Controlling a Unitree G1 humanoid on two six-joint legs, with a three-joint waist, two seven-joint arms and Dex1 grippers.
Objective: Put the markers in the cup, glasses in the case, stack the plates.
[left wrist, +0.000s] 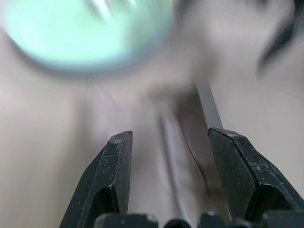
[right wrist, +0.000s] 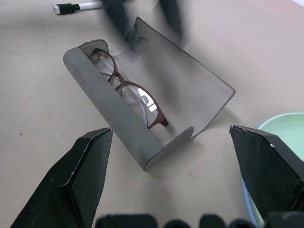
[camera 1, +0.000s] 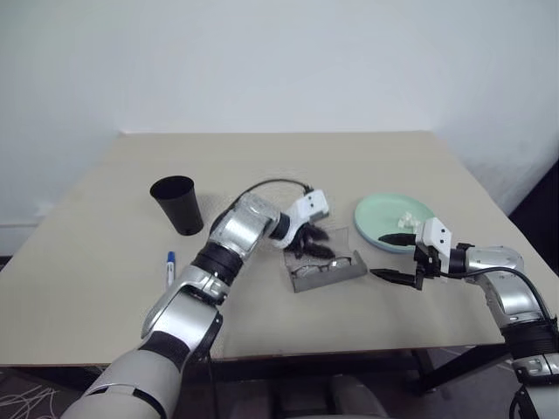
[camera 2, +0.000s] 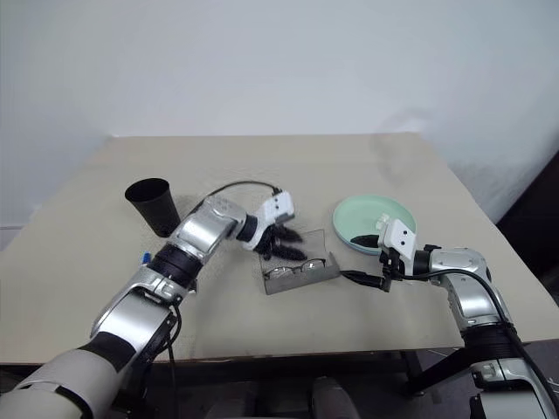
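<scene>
1. Grey fabric forms the case (right wrist: 142,114), which we see lying open near the middle of the table (camera 1: 96,288), its lid flap raised.
2. Inside the case we find the glasses (right wrist: 128,92), resting in the trough behind the front wall, lenses upright.
3. We see the left gripper (camera 1: 310,240) hanging just above the case's open flap, its fingers (left wrist: 111,175) parted and holding nothing.
4. The right gripper (camera 1: 397,259) sits just beside the case, between it and the green plate (camera 1: 384,214), with its fingers (right wrist: 76,185) spread wide and empty.
5. The green plate lies near the case on the robot's right; we can make out a blue rim under it, so it seems to sit on a second plate.
6. We see the black cup (camera 1: 178,205) standing upright on the robot's left, well apart from the case; we cannot see into it.
7. One marker (camera 1: 170,269) lies flat on the table near the cup, outside it.
</scene>
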